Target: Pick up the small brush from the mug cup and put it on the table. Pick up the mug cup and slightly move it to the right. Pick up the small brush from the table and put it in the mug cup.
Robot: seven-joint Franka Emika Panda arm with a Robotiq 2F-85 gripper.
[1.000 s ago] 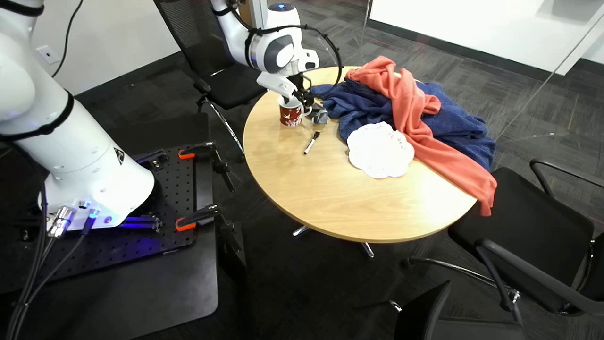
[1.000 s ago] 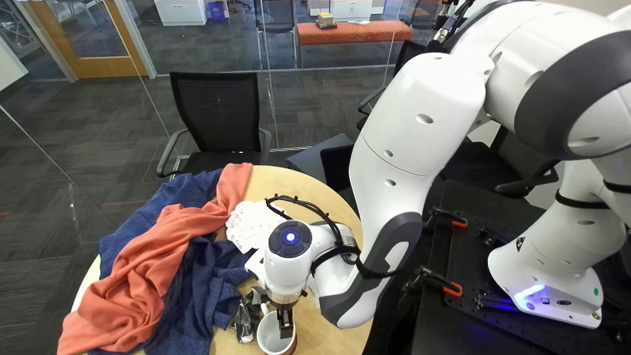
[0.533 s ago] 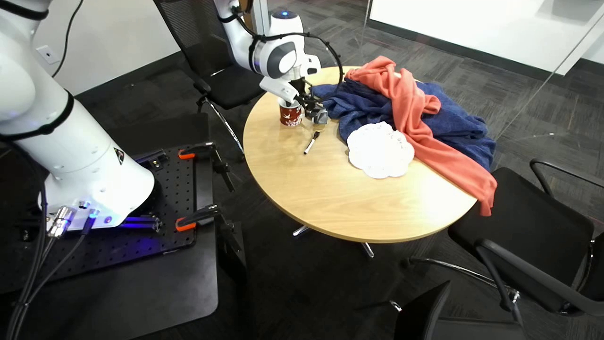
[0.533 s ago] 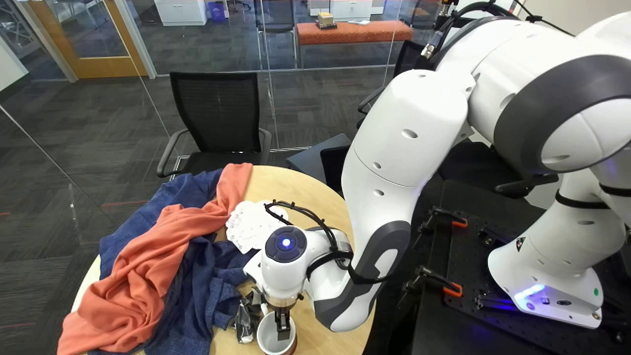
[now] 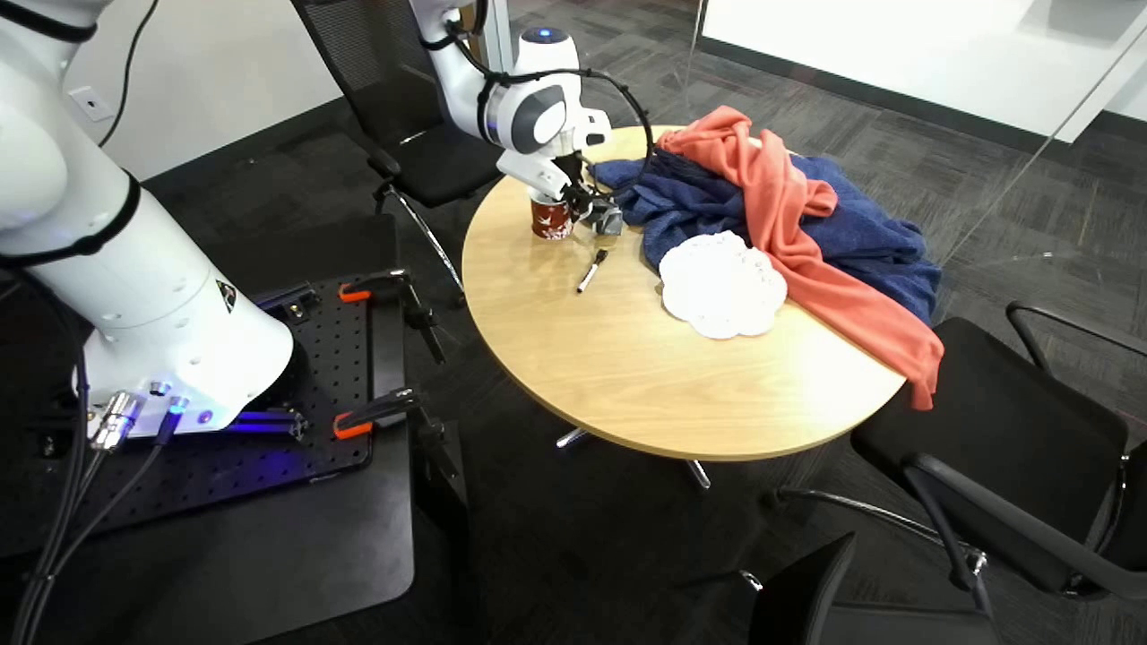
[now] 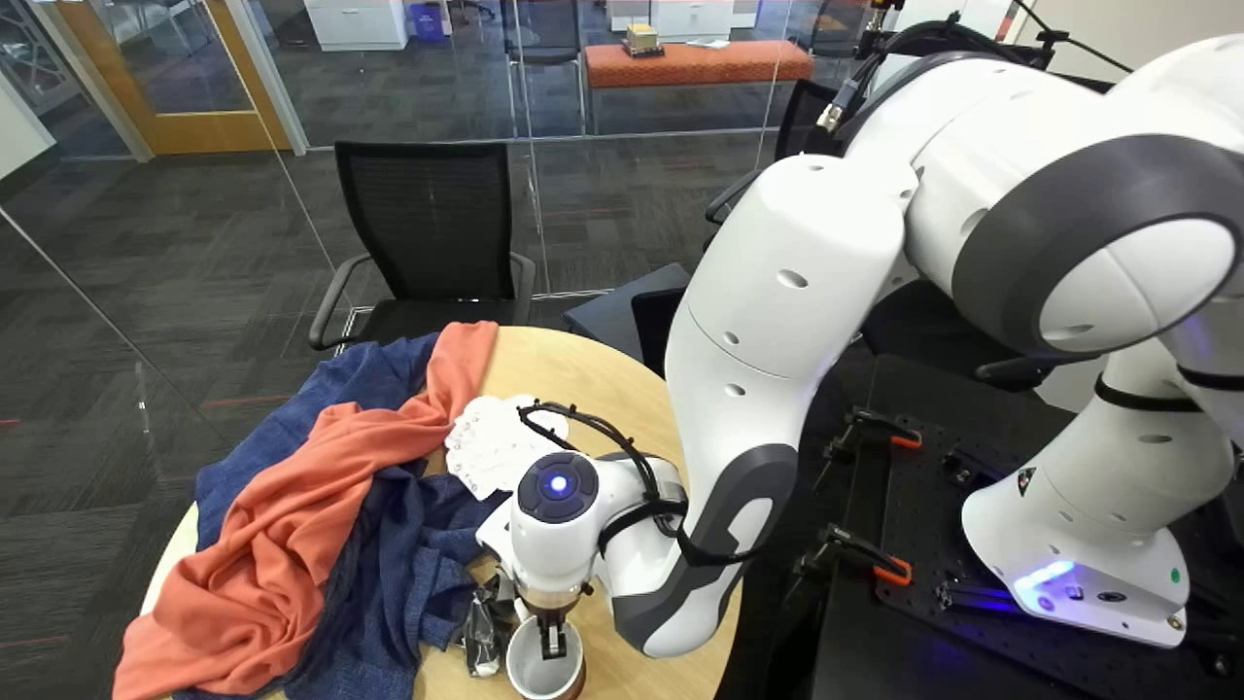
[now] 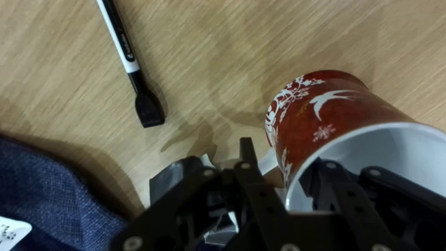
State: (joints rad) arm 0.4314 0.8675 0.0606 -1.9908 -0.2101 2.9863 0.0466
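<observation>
The mug cup (image 7: 324, 111), dark red with white patterns and a pale inside, stands upright on the round wooden table (image 5: 681, 385). My gripper (image 7: 277, 161) straddles its rim on the handle side in the wrist view. One finger is outside the wall by the white handle, the other inside the cup; gaps show between the wall and both fingers. The handle is partly covered by the fingers. On the table beside the mug lies the small brush (image 7: 122, 45), a slim white and black stick with a flat black tip. It shows in an exterior view too, the brush (image 5: 592, 271) being apart from the mug.
A small grey shiny packet (image 6: 483, 632) sits close beside the mug's handle. Blue cloth (image 6: 418, 554) and an orange cloth (image 6: 301, 515) cover one side of the table. A white scalloped mat (image 5: 722, 285) lies near them. Black chairs (image 5: 1004, 430) stand around.
My gripper has come down further over the mug's rim and shifted slightly toward the handle. Its fingers look closer together. The mug and brush have stayed in place.
</observation>
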